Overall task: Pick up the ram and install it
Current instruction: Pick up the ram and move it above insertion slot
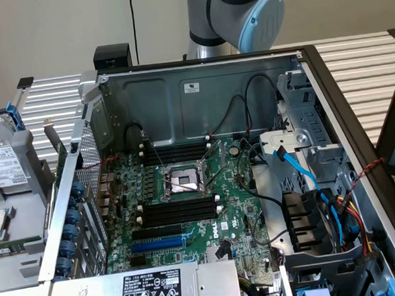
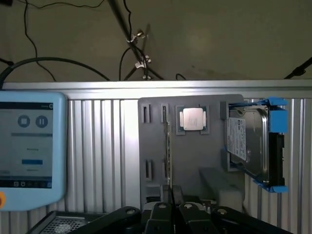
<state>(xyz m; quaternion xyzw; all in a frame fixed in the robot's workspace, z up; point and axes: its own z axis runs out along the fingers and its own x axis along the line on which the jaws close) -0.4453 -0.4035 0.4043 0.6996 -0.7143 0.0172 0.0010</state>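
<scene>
The exterior view covers the open computer case. A white Dell logo is printed on the motherboard, and the small print on the power supply label and on the white sticker on the case wall cannot be read. The black memory slots beside the CPU socket are unoccupied, with the blue slot just below them. The wrist view covers the grey parts tray on the slatted table. The tray holds a processor in its recess and a hard drive in a blue caddy; the drive label is illegible. The gripper hangs at the tray's near edge, its fingers drawn together and holding the ram on edge. A teach pendant lies beside the tray, its screen text unreadable.
</scene>
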